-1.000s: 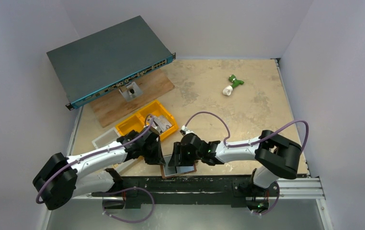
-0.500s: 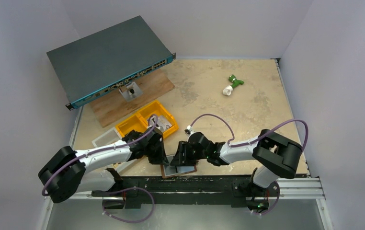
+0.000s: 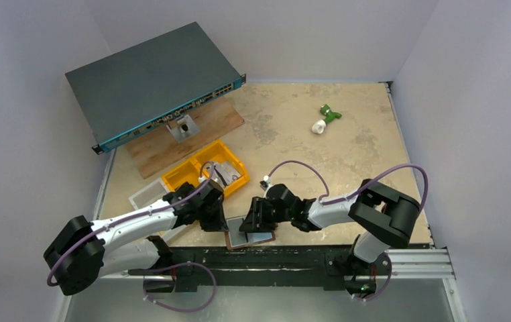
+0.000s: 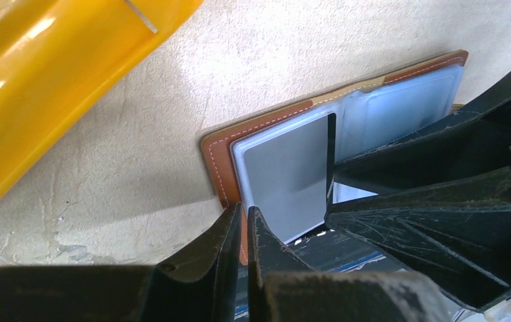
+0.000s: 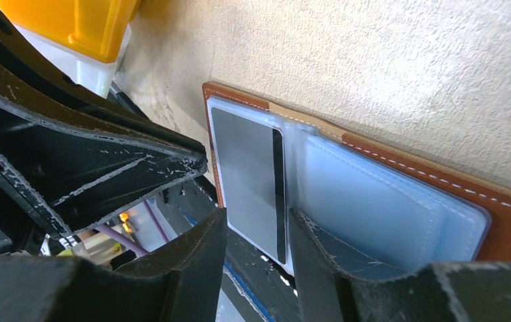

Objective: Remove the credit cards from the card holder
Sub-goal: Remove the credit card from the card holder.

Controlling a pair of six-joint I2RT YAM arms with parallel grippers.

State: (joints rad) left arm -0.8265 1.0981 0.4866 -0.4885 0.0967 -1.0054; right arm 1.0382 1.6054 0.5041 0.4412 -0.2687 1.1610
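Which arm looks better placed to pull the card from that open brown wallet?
Probably the right: the right gripper stands open over the near end of the grey card in the card holder. The left gripper is shut, at the holder's corner.

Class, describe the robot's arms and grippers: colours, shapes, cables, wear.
The left arm and right arm have white tubular links and chunky black joints, with a purple cable looped along each. The left gripper and right gripper have black, tapered, ribbed fingers scuffed with pale scratches.
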